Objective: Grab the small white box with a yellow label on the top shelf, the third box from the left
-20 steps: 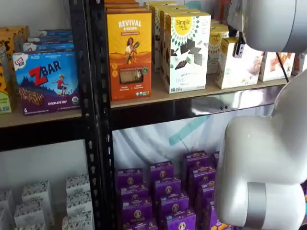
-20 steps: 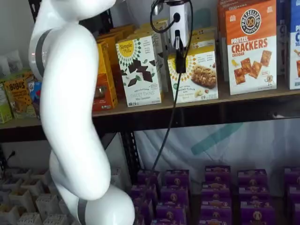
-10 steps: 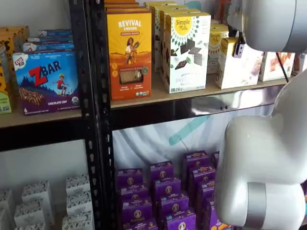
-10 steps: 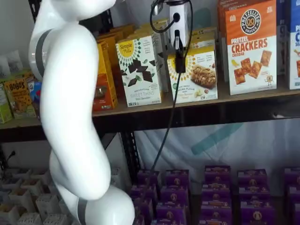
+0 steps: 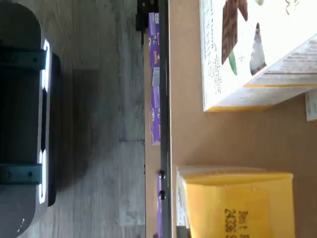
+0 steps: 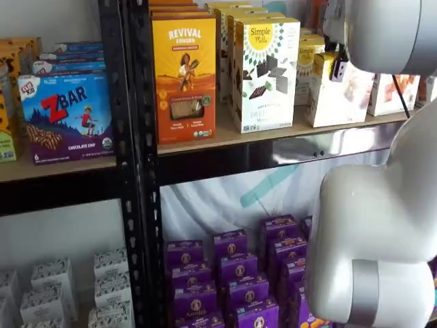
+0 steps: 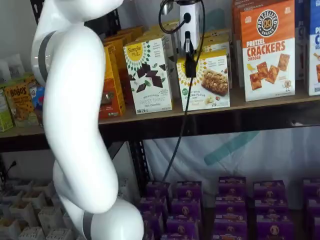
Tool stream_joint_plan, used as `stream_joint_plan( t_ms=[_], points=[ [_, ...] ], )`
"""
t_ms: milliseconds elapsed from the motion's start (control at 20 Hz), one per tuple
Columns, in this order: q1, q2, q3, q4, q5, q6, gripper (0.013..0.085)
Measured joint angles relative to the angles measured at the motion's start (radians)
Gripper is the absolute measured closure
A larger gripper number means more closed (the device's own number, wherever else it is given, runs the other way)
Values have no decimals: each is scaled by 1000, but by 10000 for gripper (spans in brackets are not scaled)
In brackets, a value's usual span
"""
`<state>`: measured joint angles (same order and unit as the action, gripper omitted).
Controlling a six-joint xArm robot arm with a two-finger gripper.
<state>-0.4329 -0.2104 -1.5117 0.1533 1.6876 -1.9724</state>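
Note:
The small white box (image 7: 210, 82) with a yellow top band stands on the top shelf (image 7: 260, 102), between a taller white box and an orange cracker box. It leans slightly. My gripper (image 7: 190, 62) comes down from above, and its black fingers are shut on the box's top edge near its left corner. In a shelf view the box (image 6: 339, 92) shows from the side, with the gripper (image 6: 339, 68) at its yellow top. The wrist view shows the box's yellow top (image 5: 237, 203) on the tan shelf board (image 5: 223, 139).
A tall Simple Mills box (image 7: 149, 75) stands close on the left and a pretzel crackers box (image 7: 267, 50) on the right. An orange Revival box (image 6: 184, 78) is further left. Purple boxes (image 7: 230, 200) fill the lower shelf. My white arm (image 7: 75, 125) and a black cable (image 7: 180, 130) hang in front.
The fingers have closed a little further. The small white box has shifted slightly to the left, and now leans more.

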Motion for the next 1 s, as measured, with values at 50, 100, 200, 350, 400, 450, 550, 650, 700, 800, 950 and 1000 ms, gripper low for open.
stream_joint_plan(
  t_ms=[50,100,200,350,400,450,550,650,700,800,950,1000],
  points=[
    [1,2,-7,-5,12,1,650],
    [1,1,-10,-5,20,1,650],
    [0,-11,-8,-6,32,2,650],
    [-3,-41,9,-11,51,0,650],
    [-4,-55,18,-13,56,-1,650],
    [-7,-70,28,-13,66,-3,650],
    [-11,-95,45,-10,84,-5,650],
    [-14,-117,59,-7,103,-6,650],
    [-16,-123,62,-4,120,-6,650],
    [-14,-154,80,1,150,-1,650],
    [-3,-192,107,3,172,12,650],
    [3,-204,115,1,180,18,650]
  ],
)
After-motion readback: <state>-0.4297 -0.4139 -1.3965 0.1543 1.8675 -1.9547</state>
